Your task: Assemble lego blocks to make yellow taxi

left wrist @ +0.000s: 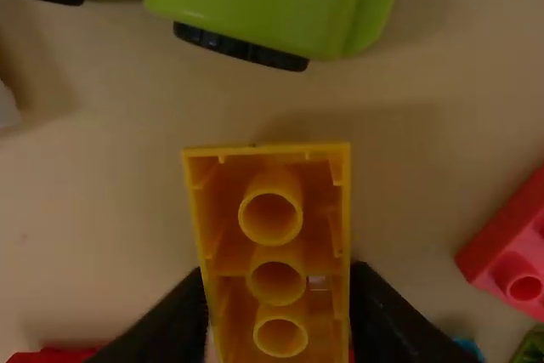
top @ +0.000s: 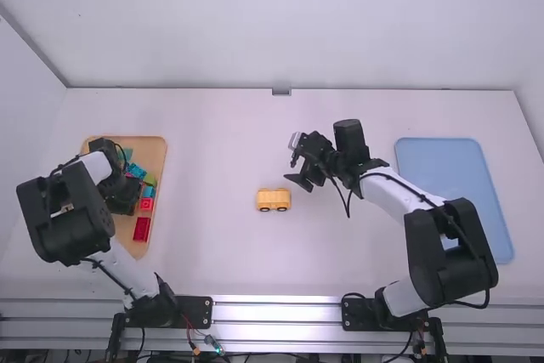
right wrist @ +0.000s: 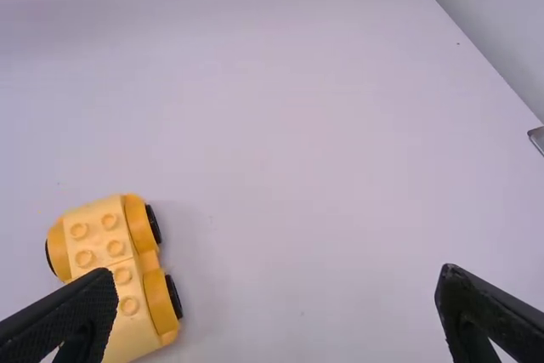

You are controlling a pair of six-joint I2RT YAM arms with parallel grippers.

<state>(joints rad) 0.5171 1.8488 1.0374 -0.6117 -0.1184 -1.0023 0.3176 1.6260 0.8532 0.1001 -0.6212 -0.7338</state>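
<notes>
High view: left tool (top: 124, 199) at the tan tray (top: 154, 147), right tool (top: 294, 166) near the car (top: 274, 200)

The car, yellow and on wheels, sits on the counter (top: 212, 244) between the two trays. Its studs face up in the right wrist view. The tan tray lies well to its left, the blue tray (top: 438, 156) well to its right.

Left of the car, over the tan tray, the left tool grasps a yellow block (left wrist: 276, 252), fingers pressed to two opposite sides; the left wrist view shows the block's hollow underside with three round tubes. Also in that tray, left of the car, are a green vehicle (left wrist: 255, 2) with black wheels and a red block (left wrist: 514, 261).

Just right of the car and farther from the arm bases, the right tool is released and holds nothing, its fingers (right wrist: 76, 312) spread wide above the counter.
</notes>
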